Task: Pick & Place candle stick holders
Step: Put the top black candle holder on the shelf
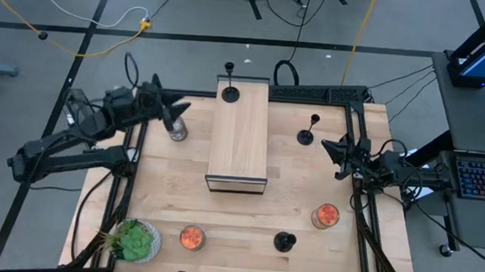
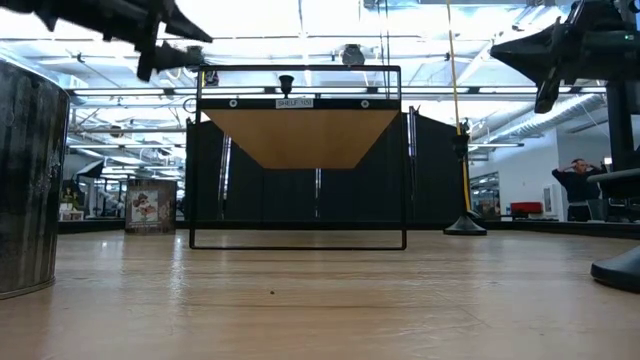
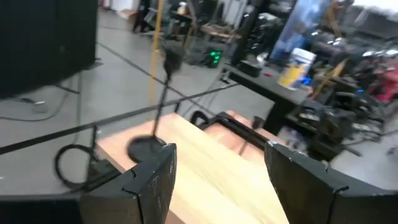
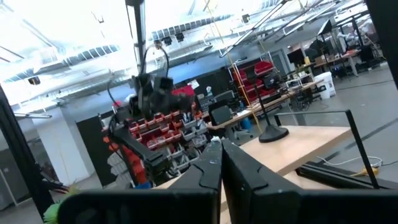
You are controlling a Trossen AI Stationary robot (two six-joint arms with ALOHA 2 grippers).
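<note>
Three black candle stick holders show from above. One tall candle stick holder (image 1: 228,88) stands on the far end of a wooden shelf (image 1: 239,136) that sits in the middle of the surface (image 1: 245,229). A second tall holder (image 1: 308,131) stands on the surface near the right edge, towards the far side. A third holder (image 1: 284,241) sits near the front edge, right of centre.

The left gripper (image 1: 179,108) hangs above the surface just left of the shelf's far end, its fingers (image 3: 152,183) parted with nothing between them; the holder on the shelf stands just ahead of it, apart from the fingers. Beside it stands a small metal cup (image 1: 176,130).

The right gripper (image 1: 326,145) waits at the right edge, closed and empty, near the second tall holder.
</note>
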